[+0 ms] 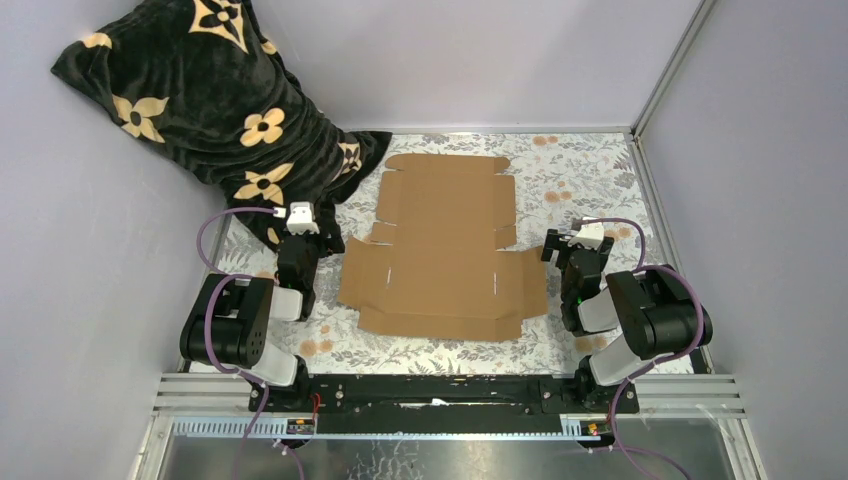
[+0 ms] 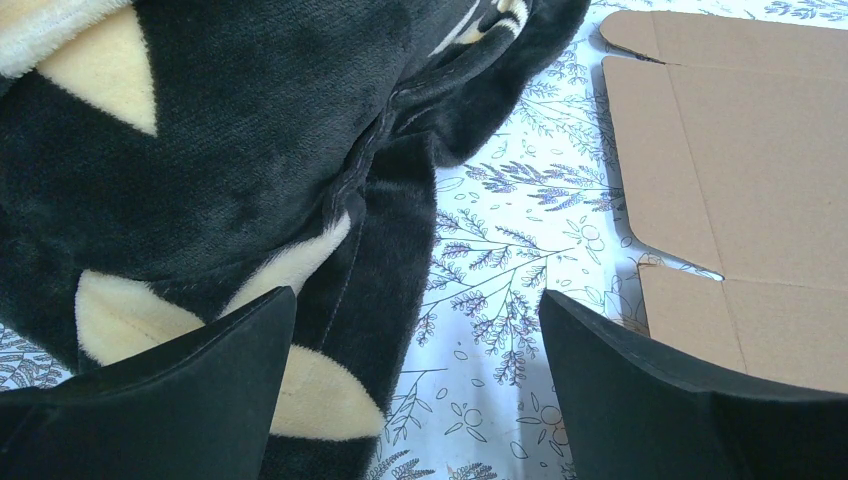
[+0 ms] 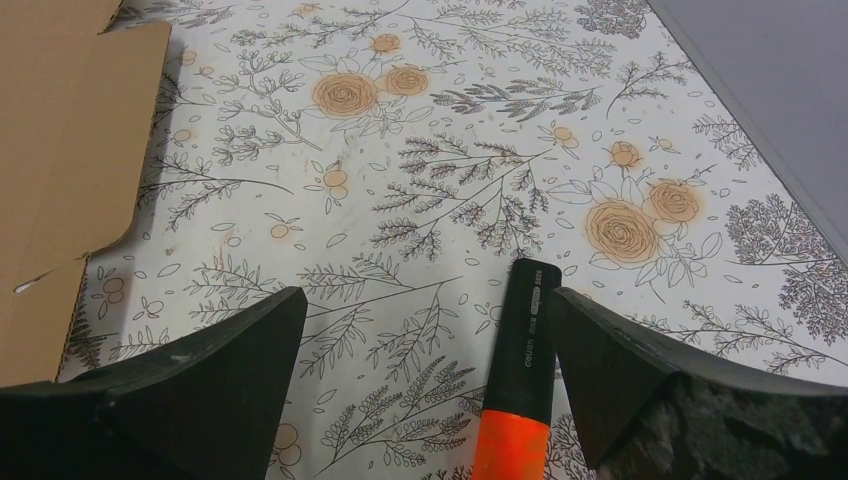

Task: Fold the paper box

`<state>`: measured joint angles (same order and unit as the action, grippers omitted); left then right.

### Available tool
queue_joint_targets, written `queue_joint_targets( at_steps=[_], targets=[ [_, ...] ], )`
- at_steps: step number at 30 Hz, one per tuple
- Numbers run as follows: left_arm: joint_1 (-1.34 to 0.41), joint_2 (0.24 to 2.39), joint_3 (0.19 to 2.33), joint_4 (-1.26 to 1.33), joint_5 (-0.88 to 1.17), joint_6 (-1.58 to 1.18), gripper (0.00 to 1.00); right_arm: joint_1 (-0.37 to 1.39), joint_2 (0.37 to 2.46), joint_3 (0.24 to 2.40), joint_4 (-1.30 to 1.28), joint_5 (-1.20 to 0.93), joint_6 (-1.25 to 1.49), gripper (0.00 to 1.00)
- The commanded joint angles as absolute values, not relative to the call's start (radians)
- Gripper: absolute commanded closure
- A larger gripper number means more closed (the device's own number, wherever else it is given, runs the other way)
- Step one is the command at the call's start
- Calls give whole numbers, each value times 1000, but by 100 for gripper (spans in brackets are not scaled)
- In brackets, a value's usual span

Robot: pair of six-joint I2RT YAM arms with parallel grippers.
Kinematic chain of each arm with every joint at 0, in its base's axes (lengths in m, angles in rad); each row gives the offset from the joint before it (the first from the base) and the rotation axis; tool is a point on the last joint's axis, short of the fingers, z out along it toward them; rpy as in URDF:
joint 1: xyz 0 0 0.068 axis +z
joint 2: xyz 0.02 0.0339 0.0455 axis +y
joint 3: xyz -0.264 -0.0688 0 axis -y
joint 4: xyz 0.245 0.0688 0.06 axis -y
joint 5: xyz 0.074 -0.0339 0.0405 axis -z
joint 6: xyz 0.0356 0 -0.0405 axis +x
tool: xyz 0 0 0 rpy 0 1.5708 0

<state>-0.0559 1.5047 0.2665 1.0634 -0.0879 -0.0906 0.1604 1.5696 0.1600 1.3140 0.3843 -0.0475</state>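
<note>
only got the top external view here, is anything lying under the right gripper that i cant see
Observer: Yes. The right wrist view shows a marker lying on the tablecloth between the open fingers of the right gripper, black end pointing away, orange end nearer the camera.
Operator: is it touching the paper box
Observer: No. The paper box lies off to the left in that view, with bare tablecloth between them.
Operator: and the left gripper, is it over cardboard
Observer: No. The left wrist view shows the left gripper open, one finger over the blanket, the other over tablecloth, the paper box to its right.
</note>
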Motion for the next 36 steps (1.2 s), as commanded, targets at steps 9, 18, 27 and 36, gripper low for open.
queue_joint_targets(
  at_steps=[9, 18, 27, 36],
  targets=[
    [-48, 1509, 260, 1146, -87, -64, 2, 150, 1560, 184, 1347, 371, -44, 0],
    [-51, 1433, 285, 1038, -87, -58, 1, 150, 1556, 184, 1345, 412, -30, 0],
    [-67, 1194, 578, 440, -41, -262, 1, 166, 1115, 285, 843, 361, -12, 0],
    [-118, 1097, 1018, 12, 101, -494, 1, 169, 1064, 1037, -118, 73, 294, 0]
  ],
)
